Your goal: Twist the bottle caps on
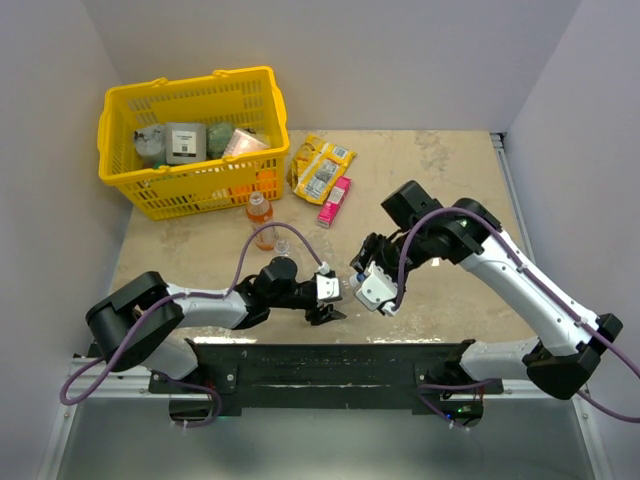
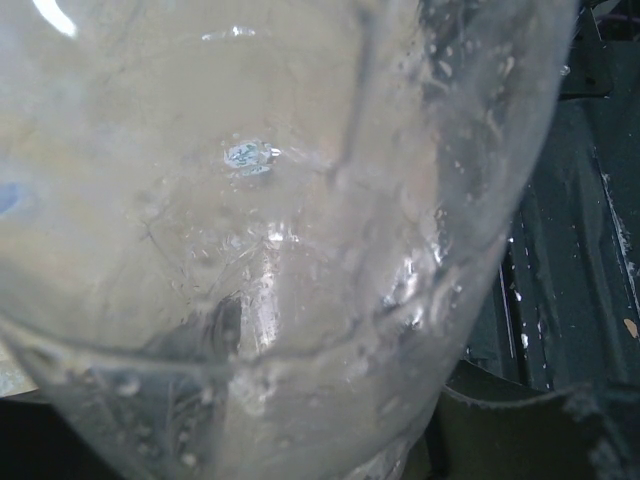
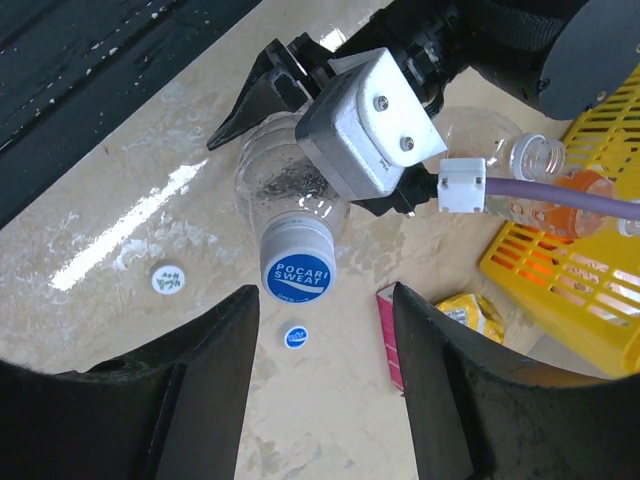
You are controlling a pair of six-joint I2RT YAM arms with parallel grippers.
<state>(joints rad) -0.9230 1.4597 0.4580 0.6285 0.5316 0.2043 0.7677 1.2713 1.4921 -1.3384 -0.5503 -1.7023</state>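
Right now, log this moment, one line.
left claw: shut on clear bottle | Pocari Sweat cap: on its mouth | right claw: open, facing cap | white cap, blue cap: loose

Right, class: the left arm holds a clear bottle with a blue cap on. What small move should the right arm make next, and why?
Probably close the right gripper on the blue cap and give it a turn. Its jaws stand open either side of the cap, not touching, while the left gripper grips the bottle. Whether the cap is tight cannot be seen.
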